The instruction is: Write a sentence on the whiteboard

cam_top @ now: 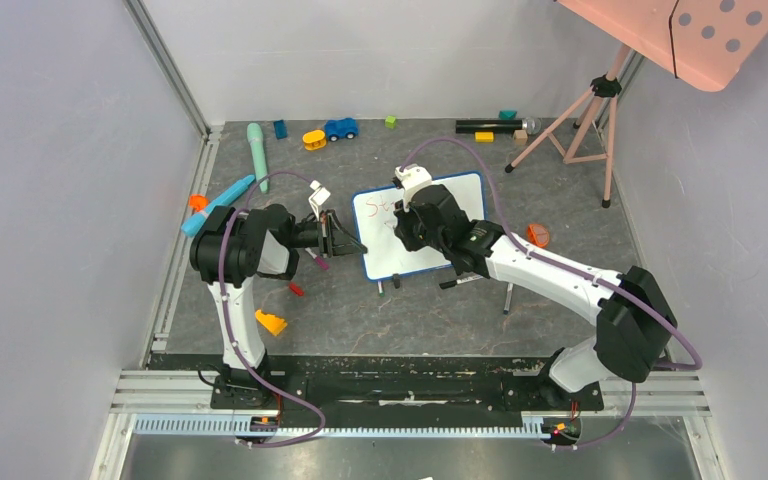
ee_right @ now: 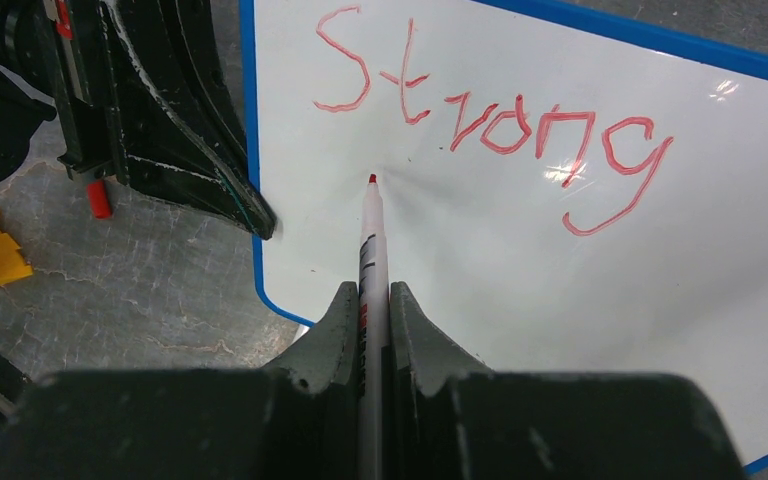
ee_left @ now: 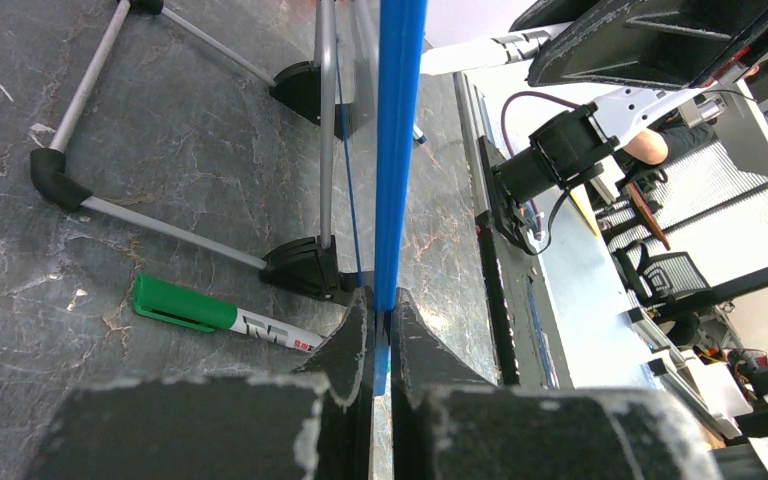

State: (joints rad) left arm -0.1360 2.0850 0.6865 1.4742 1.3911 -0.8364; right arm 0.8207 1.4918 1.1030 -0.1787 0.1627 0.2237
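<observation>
The right claw (ee_right: 368,305) is clamped tight on a red marker (ee_right: 370,240). The marker's tip touches the whiteboard (ee_right: 560,300) just below the sentence (ee_right: 490,125), which reads only "Strong". The left claw (ee_left: 381,325) is closed on the board's blue frame (ee_left: 398,150). The whiteboard stands tilted on its black feet (ee_left: 305,265) mid-surface (cam_top: 360,310), between the arms. A green marker (ee_left: 210,312) lies beside one foot.

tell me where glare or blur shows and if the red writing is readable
Right wrist: a soft glare patch sits on the whiteboard by the "n", yet the red writing reads "Strong"; the right gripper around the marker looks soft. Left wrist: the bright background at right is partly washed out. Top external: even light, writing too small to read.
</observation>
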